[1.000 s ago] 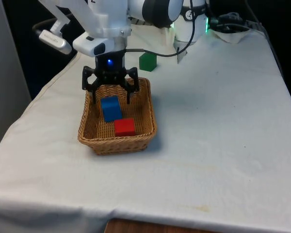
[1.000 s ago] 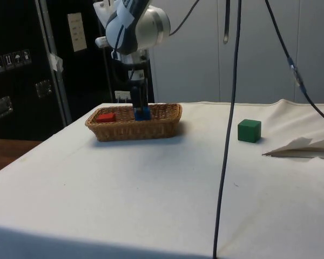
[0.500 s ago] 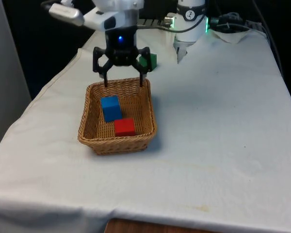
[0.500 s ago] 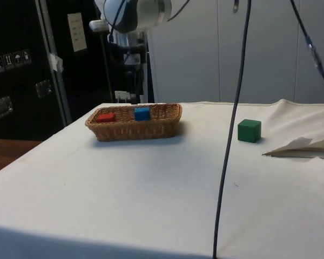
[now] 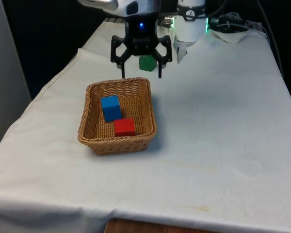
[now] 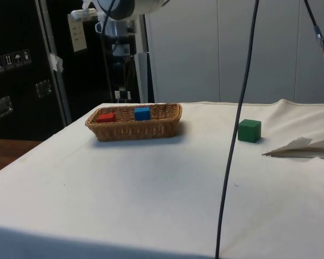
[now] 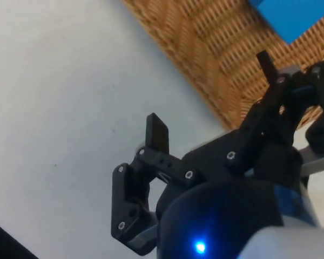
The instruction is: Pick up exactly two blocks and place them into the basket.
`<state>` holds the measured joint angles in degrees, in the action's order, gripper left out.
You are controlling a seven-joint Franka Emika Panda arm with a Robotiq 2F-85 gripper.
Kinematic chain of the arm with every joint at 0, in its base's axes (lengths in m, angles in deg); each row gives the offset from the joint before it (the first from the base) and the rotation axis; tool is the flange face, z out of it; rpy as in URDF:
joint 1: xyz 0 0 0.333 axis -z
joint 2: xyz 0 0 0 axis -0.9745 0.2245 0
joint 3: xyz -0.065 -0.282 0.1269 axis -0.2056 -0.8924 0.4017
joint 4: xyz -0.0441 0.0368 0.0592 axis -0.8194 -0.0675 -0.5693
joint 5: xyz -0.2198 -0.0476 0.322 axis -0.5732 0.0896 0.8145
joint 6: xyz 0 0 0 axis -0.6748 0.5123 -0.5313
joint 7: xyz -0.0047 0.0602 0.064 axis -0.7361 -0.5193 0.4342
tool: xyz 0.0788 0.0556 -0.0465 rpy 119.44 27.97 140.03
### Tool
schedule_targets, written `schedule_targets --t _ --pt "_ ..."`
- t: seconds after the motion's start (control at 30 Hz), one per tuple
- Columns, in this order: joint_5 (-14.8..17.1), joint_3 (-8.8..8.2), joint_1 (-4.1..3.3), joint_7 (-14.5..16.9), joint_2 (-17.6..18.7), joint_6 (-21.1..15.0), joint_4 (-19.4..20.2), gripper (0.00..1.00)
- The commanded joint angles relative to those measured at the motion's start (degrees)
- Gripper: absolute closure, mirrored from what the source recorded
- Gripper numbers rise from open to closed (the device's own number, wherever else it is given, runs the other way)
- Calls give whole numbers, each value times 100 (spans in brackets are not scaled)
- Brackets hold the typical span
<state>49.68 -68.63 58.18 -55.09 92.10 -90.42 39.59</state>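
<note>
White cloth surface (image 5: 223, 126), woven wicker basket (image 5: 117, 143) holding two cubes.
Inside the basket sit a blue block (image 5: 110, 108) and a red block (image 5: 124, 127), not touching; the empty hand (image 5: 141, 75) hangs spread wide above its far rim, a green cube (image 5: 147, 63) beyond on the cloth.

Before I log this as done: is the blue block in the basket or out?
In. The blue block lies inside the basket beside the red block; the gripper is above, open and empty.
</note>
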Motion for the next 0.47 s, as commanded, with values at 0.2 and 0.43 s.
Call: schedule_targets --t 0.2,0.43 --pt "-92 40 -74 -304 -40 74 6 0" --pt "-92 97 -80 -533 -34 138 -17 0"
